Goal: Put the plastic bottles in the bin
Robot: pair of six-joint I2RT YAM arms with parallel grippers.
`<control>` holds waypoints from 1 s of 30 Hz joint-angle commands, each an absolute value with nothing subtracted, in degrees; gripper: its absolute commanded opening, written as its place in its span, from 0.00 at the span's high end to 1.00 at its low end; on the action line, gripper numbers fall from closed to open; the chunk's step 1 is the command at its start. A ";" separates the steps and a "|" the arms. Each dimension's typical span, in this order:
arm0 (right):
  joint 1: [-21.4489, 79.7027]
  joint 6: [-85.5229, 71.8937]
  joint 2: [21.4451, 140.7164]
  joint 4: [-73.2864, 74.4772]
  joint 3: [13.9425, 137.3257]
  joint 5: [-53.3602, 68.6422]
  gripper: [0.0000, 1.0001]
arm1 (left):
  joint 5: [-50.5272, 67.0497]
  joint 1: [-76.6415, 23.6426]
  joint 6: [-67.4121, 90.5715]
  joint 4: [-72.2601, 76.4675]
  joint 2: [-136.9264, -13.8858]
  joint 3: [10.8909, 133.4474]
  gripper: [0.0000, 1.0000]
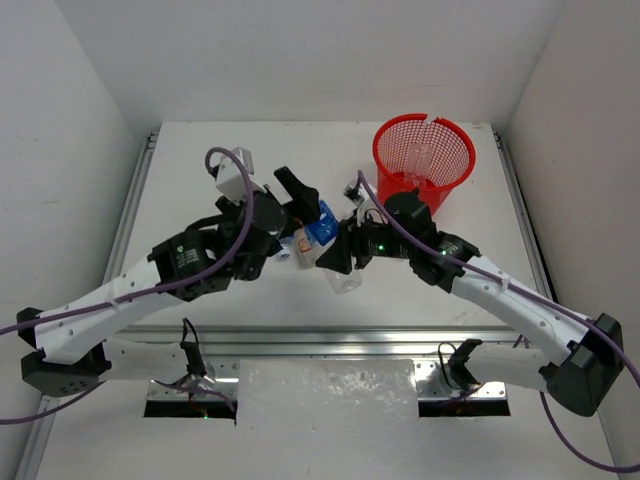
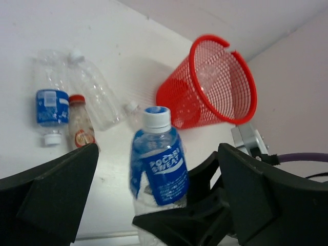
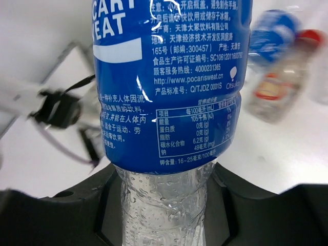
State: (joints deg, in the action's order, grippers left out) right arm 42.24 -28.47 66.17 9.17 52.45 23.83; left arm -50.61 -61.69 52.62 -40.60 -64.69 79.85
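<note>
My right gripper (image 1: 335, 250) is shut on the clear lower part of a blue-labelled plastic bottle (image 1: 322, 232) with a white cap, held off the table at mid-table; the right wrist view shows the jaws (image 3: 164, 189) clamped on it (image 3: 169, 77). My left gripper (image 1: 290, 222) is open and empty, its fingers wide apart on either side of that bottle (image 2: 156, 159) without touching it. The red mesh bin (image 1: 424, 160) stands at the back right, also seen in the left wrist view (image 2: 215, 82).
On the table beyond lie another blue-labelled bottle (image 2: 51, 107), a red-capped bottle (image 2: 79, 123) and a clear unlabelled bottle (image 2: 95, 92). White walls close in the table on three sides. The two arms nearly meet at mid-table.
</note>
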 commanded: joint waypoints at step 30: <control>2.99 -13.54 99.84 27.96 99.32 2.90 0.49 | -40.43 -47.56 46.15 -41.84 -66.70 68.38 0.00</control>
State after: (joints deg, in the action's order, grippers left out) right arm 2.81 -14.70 101.97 30.37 98.63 2.11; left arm -41.78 -49.21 48.23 -45.15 -66.85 68.16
